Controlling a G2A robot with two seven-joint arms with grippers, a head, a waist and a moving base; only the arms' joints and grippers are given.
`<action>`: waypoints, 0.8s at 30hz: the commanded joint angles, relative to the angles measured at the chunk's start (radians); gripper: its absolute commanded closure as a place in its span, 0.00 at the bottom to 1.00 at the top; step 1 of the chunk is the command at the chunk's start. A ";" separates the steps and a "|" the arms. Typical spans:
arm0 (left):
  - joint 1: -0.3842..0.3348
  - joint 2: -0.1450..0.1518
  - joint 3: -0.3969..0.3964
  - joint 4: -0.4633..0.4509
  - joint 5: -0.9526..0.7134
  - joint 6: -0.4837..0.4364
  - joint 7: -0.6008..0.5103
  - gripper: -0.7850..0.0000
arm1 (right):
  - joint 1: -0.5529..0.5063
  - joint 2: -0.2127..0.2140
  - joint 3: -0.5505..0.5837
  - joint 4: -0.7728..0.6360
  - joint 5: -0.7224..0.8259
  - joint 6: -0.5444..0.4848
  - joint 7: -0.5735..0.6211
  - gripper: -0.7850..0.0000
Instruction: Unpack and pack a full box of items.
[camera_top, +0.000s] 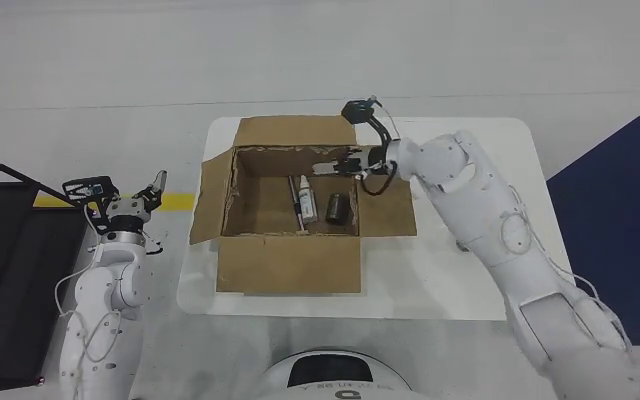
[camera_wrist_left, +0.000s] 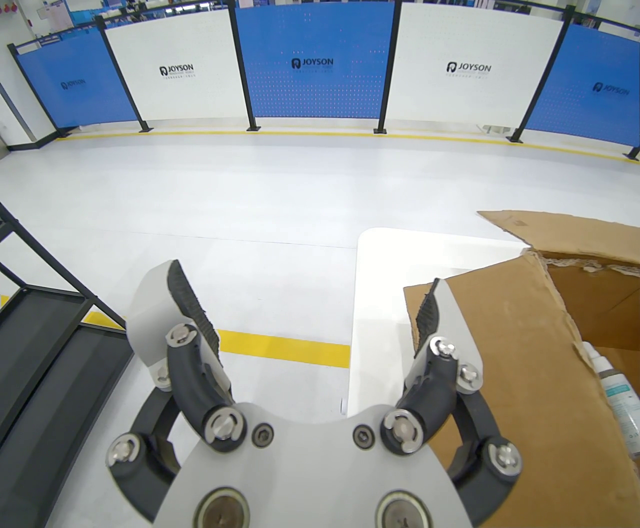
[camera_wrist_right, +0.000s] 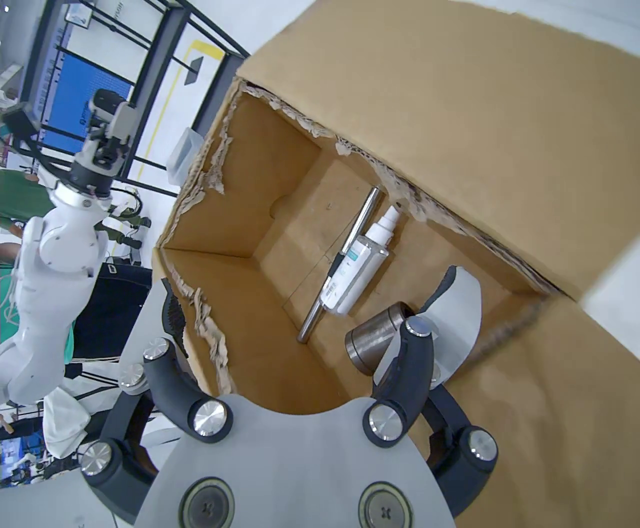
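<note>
Looks like mid-unpacking. Inside the open cardboard box (camera_top: 288, 265) on the table (camera_top: 450, 290): spray bottle (camera_wrist_right: 357, 270), metal rod (camera_wrist_right: 367, 207), metal cylinder (camera_wrist_right: 371, 342), all yet to lift out. Hovering above them, right gripper (camera_top: 332, 165), spread wide, empty. Off beside the table, left gripper (camera_wrist_left: 304, 280), likewise wide, empty.

Bottle (camera_top: 307, 203), cylinder (camera_top: 336, 207) — inside box (camera_top: 288, 266), on table (camera_top: 440, 285)

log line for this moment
right gripper open over cardboard box | inside: spray bottle, metal rod, metal cylinder | left gripper open, off table
</note>
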 joint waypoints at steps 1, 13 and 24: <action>0.000 0.000 0.000 0.000 0.000 0.000 0.000 0.00 | -0.142 0.042 0.173 -0.157 -0.008 -0.001 0.042 0.00; 0.000 0.000 0.000 0.000 0.000 0.000 0.000 0.00 | -0.387 0.096 0.460 -0.287 0.091 -0.005 0.110 0.00; 0.000 0.000 0.000 0.000 0.000 0.000 0.000 0.00 | -0.455 0.114 0.514 -0.277 -0.072 -0.026 0.110 0.00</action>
